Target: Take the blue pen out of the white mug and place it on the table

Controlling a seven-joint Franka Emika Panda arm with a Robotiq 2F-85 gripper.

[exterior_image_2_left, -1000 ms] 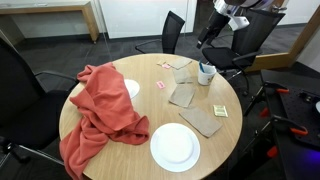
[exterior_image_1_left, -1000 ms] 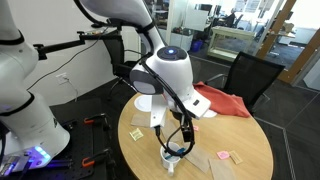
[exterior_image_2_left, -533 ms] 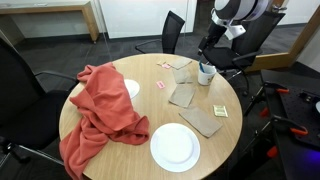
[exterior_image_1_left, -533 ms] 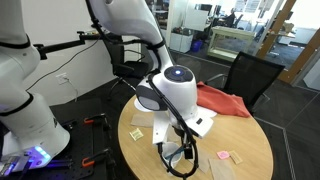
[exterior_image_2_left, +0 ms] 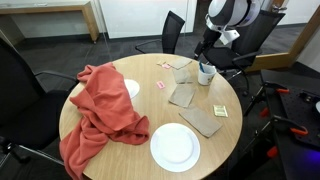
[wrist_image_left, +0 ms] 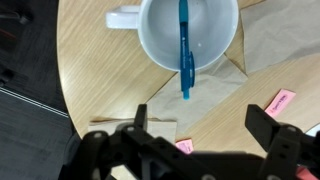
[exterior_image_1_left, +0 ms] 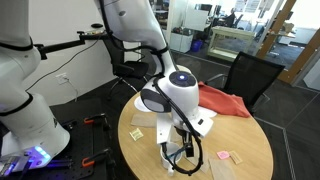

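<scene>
Exterior views both show an office with black chairs (exterior_image_2_left: 174, 30) around a round wooden tabletop (exterior_image_2_left: 160, 105) carrying a red cloth (exterior_image_2_left: 105, 105). Wrist view has the tool (wrist_image_left: 200, 125) spread wide and holding nothing near the white mug (wrist_image_left: 215, 40), whose top is cut off. The blue pen (wrist_image_left: 185, 50) leans inside the mug, small but visible elsewhere.

In an exterior view, the camera sits high and close beside the table (exterior_image_1_left: 250, 150), facing across it, my arm (exterior_image_1_left: 175, 90) filling mid-frame. In an exterior view from the far side, it looks down over the whole table (exterior_image_2_left: 160, 105). My wrist view stares straight down, close, at the white mug (wrist_image_left: 215, 35); all three share that table edge.
</scene>
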